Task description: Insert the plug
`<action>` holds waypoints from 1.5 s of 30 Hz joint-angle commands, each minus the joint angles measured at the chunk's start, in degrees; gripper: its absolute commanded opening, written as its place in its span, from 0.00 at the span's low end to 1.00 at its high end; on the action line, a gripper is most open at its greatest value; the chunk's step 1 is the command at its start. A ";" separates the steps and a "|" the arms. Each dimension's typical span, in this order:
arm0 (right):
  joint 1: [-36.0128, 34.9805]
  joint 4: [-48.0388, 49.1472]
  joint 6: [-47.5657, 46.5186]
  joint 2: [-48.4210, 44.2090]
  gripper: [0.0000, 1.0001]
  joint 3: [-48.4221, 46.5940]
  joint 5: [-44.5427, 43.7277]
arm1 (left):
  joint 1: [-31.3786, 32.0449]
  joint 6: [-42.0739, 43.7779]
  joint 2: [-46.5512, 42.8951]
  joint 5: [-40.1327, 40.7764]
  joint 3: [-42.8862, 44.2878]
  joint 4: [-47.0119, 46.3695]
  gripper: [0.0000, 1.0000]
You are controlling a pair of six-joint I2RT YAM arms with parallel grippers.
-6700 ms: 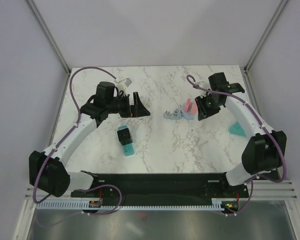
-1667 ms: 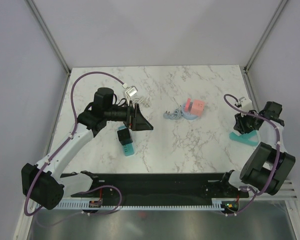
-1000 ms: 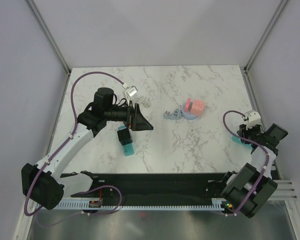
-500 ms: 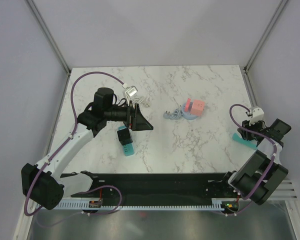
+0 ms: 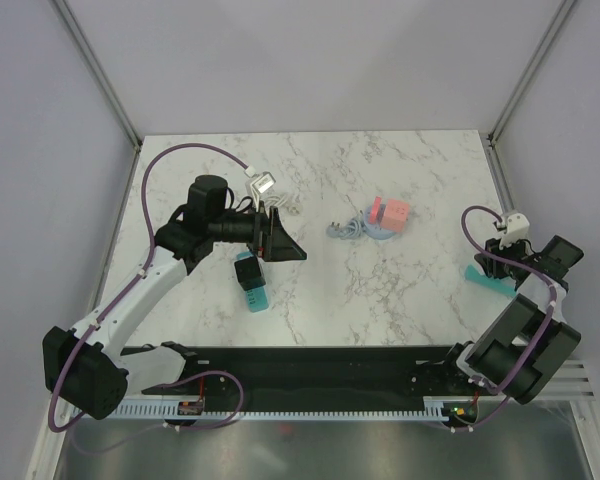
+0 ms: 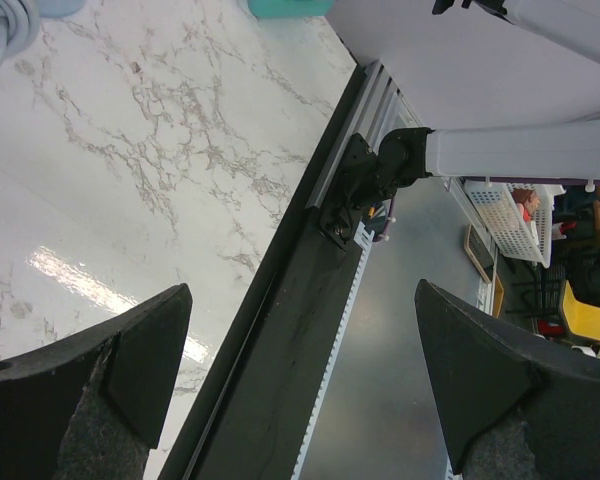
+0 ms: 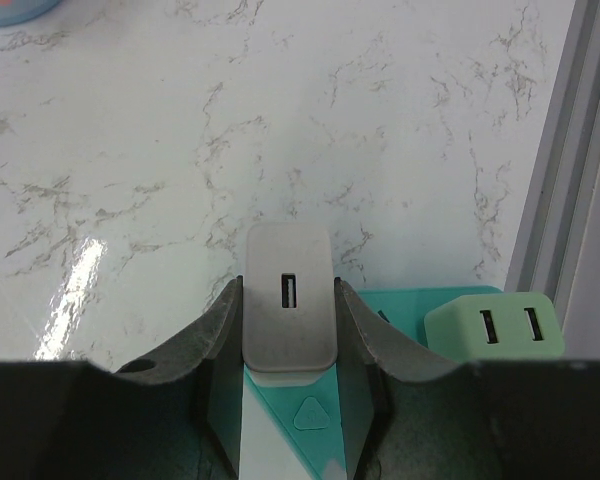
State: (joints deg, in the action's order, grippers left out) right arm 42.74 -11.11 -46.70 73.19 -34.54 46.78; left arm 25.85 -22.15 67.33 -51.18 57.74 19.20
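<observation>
Right hand (image 7: pixel 288 335) had swung to the teal socket base (image 7: pixel 395 318), gripping the grey plug (image 7: pixel 288 290); insertion looked near. Left hand (image 6: pixel 295 390) hung wide open, empty.

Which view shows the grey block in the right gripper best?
Right wrist: the grey block sits centred between the fingers, its single slot facing the camera, over the teal base. Top external: it cannot be made out under the right arm. Left wrist: not in frame.
</observation>
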 commanded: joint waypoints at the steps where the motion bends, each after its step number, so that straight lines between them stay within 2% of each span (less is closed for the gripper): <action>1: -0.20 -5.85 -2.52 4.33 0.24 4.31 -8.38 | 0.26 2.29 -0.62 -0.15 0.71 -1.09 1.00; 8: -0.03 -9.36 -3.40 4.15 0.47 0.80 -6.54 | 0.17 2.46 -0.80 0.29 0.62 -1.10 1.00; 10: 0.06 -10.85 -3.58 4.42 0.57 -1.56 -4.00 | 0.17 2.38 -0.80 0.20 0.54 -1.09 1.00; 12: -0.03 -11.30 -3.40 4.95 0.98 -3.94 -1.45 | 0.17 2.38 -0.80 0.11 0.54 -1.09 1.00; 16: -0.81 -13.76 -4.36 5.04 0.98 -7.55 2.08 | 0.17 2.29 -0.88 0.03 0.62 -1.10 1.00; 22: -1.52 -14.55 -3.05 0.74 0.98 -12.12 0.50 | 0.17 2.29 -1.23 0.20 0.71 -1.10 1.00; 25: -4.59 -11.66 2.03 -0.23 0.98 -15.02 -2.12 | 0.17 2.55 -1.50 0.55 0.62 -1.10 1.00; 26: -5.99 -9.74 9.18 -0.41 0.98 -15.55 -3.70 | 0.17 2.55 -1.50 0.73 0.62 -1.10 1.00; 27: -8.79 -4.50 13.61 -0.59 0.98 -16.51 -8.76 | 0.17 2.64 -1.67 0.82 0.71 -1.01 1.00; 29: -12.49 -0.51 22.57 -0.24 0.98 -18.70 -14.58 | 0.17 2.90 -1.94 1.17 1.24 -1.10 1.00; 30: -13.03 3.52 35.06 0.11 0.98 -21.15 -17.57 | 0.17 2.99 -1.94 1.43 1.59 -1.01 1.00; 31: -13.82 4.77 42.75 0.37 0.98 -22.66 -28.39 | 0.26 3.17 -1.85 1.95 2.64 -0.83 1.00; 32: -14.96 4.79 49.18 0.46 0.98 -24.59 -33.03 | 0.08 3.17 -1.76 3.00 3.43 -0.48 1.00; 33: -15.23 1.65 61.78 0.64 0.98 -28.87 -36.90 | 0.17 3.17 -1.50 3.36 4.13 -0.13 1.00; 34: -15.49 -0.99 66.43 0.64 0.98 -31.09 -43.64 | 0.17 2.82 -1.33 3.71 5.45 1.26 1.00; 37: -16.20 -6.63 77.24 -1.89 0.98 -34.80 -42.58 | 0.08 1.42 -1.24 4.33 6.69 2.07 1.00; 40: -17.25 -11.81 81.66 -5.23 0.98 -36.21 -35.64 | 0.08 -0.08 -2.03 8.36 7.30 2.07 1.00; 41: -19.43 -12.26 81.94 -6.12 0.98 -36.03 -31.62 | 0.08 -0.17 -2.29 10.72 7.74 2.07 1.00; 44: -26.11 -13.84 80.03 -8.15 0.98 -35.41 -29.21 | -0.18 0.27 -3.08 16.08 10.02 3.21 1.00; 45: -31.96 -16.37 79.14 -8.24 0.98 -36.37 -30.08 | -0.36 0.44 -3.26 16.89 10.64 3.38 1.00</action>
State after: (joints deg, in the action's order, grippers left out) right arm 18.92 -21.50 28.58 66.02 -68.99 13.28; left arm 25.82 -21.67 66.13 -40.40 64.34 22.06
